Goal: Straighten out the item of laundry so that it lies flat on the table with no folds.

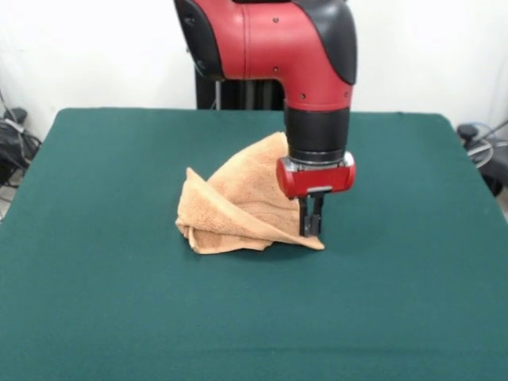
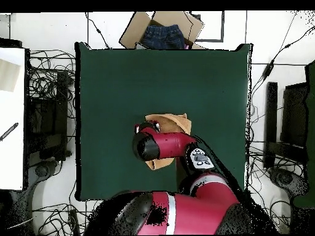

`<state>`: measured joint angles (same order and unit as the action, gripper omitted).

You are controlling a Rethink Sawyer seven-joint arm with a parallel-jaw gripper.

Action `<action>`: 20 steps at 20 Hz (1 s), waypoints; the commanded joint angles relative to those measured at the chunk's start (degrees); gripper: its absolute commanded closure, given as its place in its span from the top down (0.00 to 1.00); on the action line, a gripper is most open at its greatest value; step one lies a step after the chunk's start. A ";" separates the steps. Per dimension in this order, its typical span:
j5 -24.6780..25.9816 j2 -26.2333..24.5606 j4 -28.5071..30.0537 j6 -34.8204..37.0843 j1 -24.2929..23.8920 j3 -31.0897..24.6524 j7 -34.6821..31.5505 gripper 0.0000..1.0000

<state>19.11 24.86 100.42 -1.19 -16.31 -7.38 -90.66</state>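
- Nearest the front camera lies the bare dark green felt-covered rectangular table, which fills the lower half of that view
- The small light orange-tan terry towel sits near the table's middle, crumpled and folded over itself; one part rises in a peak toward 12 o'clock and a flat corner runs out toward 4 o'clock
- The red and black arm's gripper comes straight down onto that 4 o'clock corner, its dark fingers low against the cloth and apparently clamped together on it, though the contact itself is too small to confirm
- In the overhead view the arm covers most of the towel, leaving only its edges visible
- A cardboard box with a blue garment lies past the table's far edge, well apart from the work
- My judgement: the step in hand is drawing this corner out; pull low and outward toward 4 o'clock, away from the bunched mass, so the folded layer unrolls rather than dragging the whole towel along
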 commanded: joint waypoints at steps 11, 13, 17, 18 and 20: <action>-1.54 12.06 6.82 11.40 -5.03 -3.93 -6.37 1.00; -1.07 11.71 7.05 10.77 -6.35 -5.39 -5.77 1.00; -0.45 11.12 6.99 9.83 -7.41 -6.58 -5.45 1.00; -0.34 11.03 6.98 9.63 -7.51 -6.66 -5.50 1.00; -0.57 10.83 6.85 10.45 -7.39 -6.63 -5.51 1.00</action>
<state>18.40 36.60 103.91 6.91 -23.36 -7.66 -90.66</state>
